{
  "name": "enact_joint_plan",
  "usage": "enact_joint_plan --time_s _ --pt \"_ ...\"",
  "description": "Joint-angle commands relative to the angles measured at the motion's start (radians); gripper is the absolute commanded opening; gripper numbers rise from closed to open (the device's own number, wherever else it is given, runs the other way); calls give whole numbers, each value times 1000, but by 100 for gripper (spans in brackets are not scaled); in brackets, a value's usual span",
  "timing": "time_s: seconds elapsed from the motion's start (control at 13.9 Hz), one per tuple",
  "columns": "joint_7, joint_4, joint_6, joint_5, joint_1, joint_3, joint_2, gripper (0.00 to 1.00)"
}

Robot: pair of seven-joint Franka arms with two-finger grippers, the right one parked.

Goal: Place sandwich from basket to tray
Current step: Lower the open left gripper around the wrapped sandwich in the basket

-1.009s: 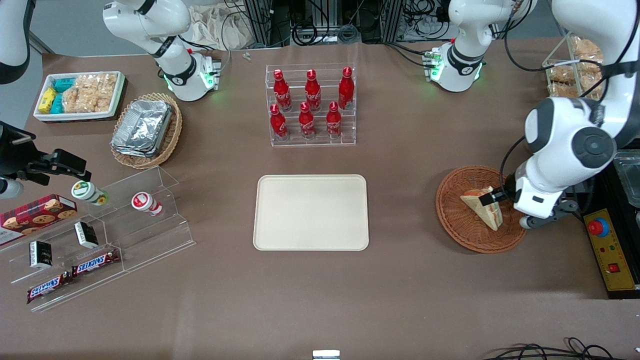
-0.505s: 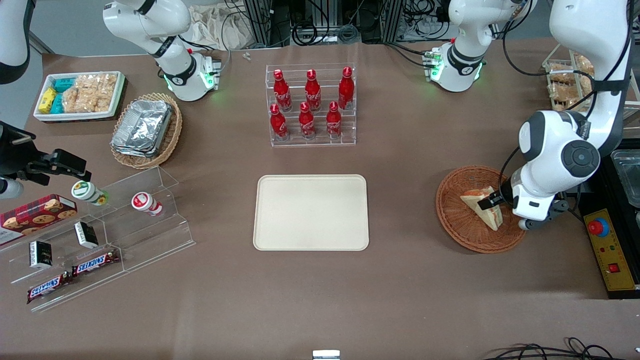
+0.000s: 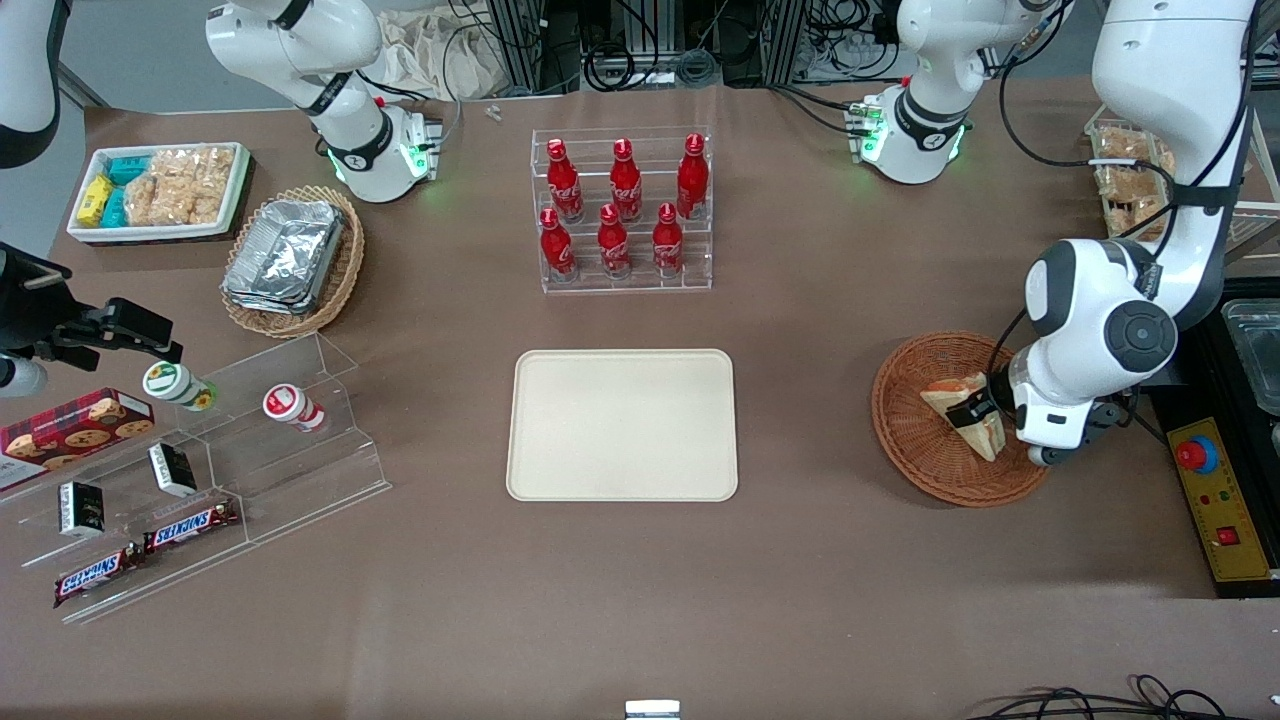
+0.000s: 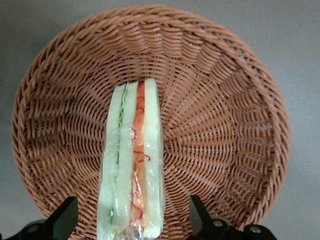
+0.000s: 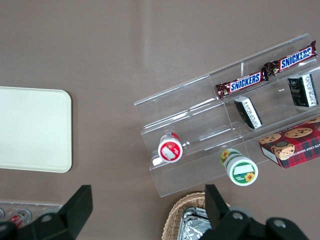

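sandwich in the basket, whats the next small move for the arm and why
Probably ease down a little and shut the tool on the sandwich. Its open fingers already straddle the wedge, which still rests in the basket, with the tray waiting nearer the table's middle.

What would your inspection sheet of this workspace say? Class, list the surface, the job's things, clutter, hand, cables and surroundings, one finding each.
Surface: brown table, flat.
Job's things: sandwich on edge in the basket; tray bare at table centre.
Clutter: rack of red bottles; foil containers; snack tray; acrylic stand with cups and Snickers bars.
Hand: left hand open, fingers either side of the sandwich, over the basket.
Cables: bundles along the table edge farthest from the front camera.
Surroundings: emergency-stop box toward the working arm's end.
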Motion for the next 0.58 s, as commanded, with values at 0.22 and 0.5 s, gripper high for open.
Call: enact_joint_plan --time_s 0.22,0.5 --pt "-52 -28 31 21 0 5 18 100" --pt "-76 -19 39 21 -7 5 38 60"
